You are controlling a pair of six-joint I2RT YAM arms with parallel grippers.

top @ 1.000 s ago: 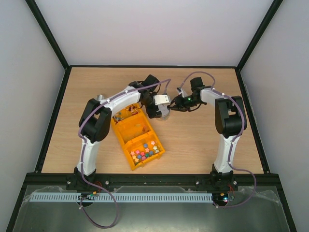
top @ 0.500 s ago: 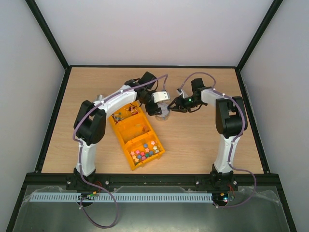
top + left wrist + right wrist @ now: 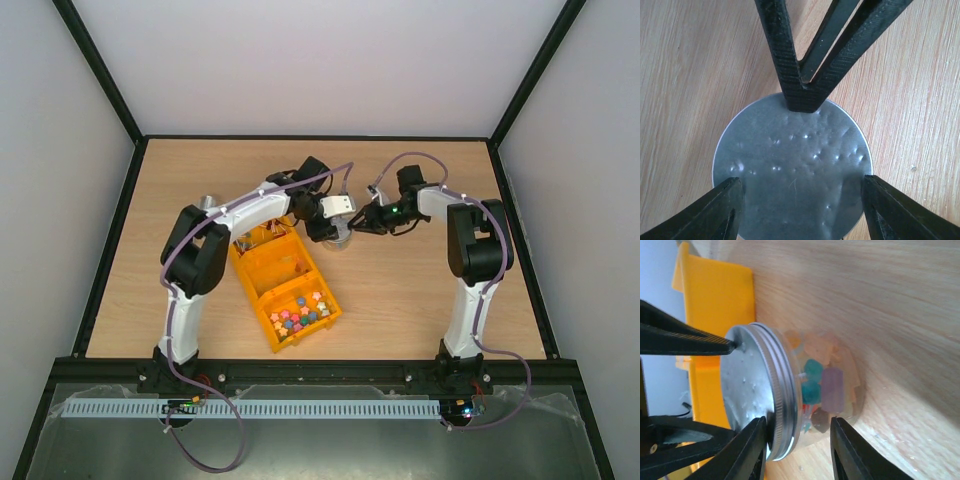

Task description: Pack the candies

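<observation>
A small clear jar (image 3: 832,385) with a silver screw lid (image 3: 792,170) stands on the table, also visible in the top view (image 3: 340,234). It holds candies (image 3: 812,382) in teal, purple and orange. My left gripper (image 3: 800,200) points straight down on the lid, one finger at each side of its rim, shut on it. My right gripper (image 3: 797,432) is at the jar's right side, jaws apart. One fingertip (image 3: 757,435) is by the lid rim and the other is against the glass. More colourful candies (image 3: 298,312) lie in the near compartment of an orange tray (image 3: 252,281).
The tray's far compartment holds a few small brownish pieces (image 3: 262,233), too small to make out. A small metal object (image 3: 206,201) sits just behind the left arm's elbow. Black frame rails border the wooden table (image 3: 400,290) on all sides.
My left wrist has turned back and forth over the jar while staying on the lid. The jar and my right gripper have stayed in place.
</observation>
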